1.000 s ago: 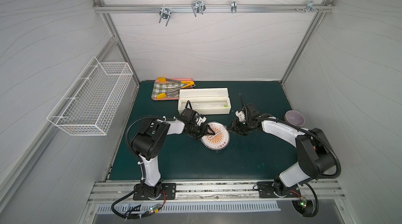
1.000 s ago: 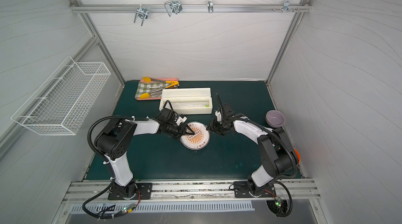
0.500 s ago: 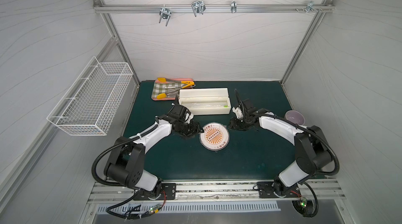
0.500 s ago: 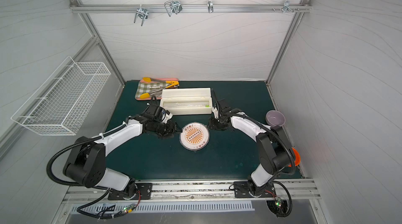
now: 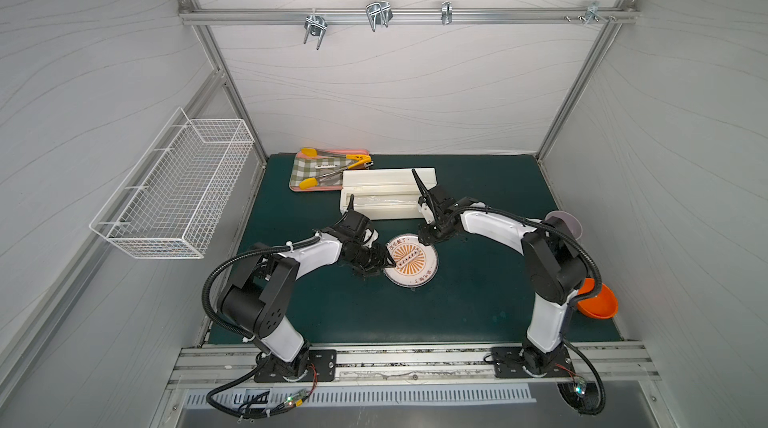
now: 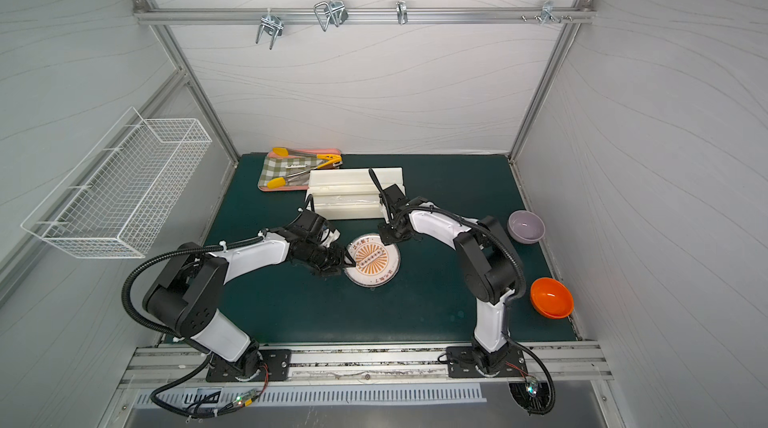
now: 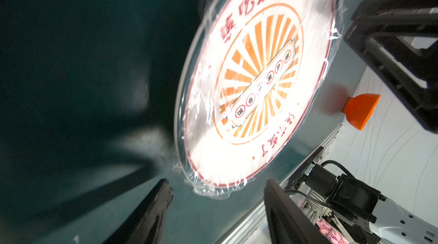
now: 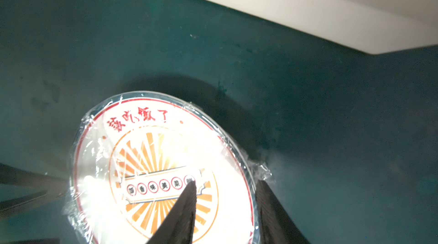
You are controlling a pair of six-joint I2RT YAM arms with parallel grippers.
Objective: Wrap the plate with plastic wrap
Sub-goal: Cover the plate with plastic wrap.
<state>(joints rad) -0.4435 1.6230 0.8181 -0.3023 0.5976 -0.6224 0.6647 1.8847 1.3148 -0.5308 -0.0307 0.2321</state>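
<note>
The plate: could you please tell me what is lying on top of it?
Clear plastic wrap covers the plate, bunched at its rim; the print shows through. Whether it tucks underneath is hidden.

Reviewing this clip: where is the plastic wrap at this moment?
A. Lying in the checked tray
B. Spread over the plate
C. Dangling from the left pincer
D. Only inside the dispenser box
B: the left wrist view shows crinkled wrap lying across the face of the plate and bunching just past its rim.
</note>
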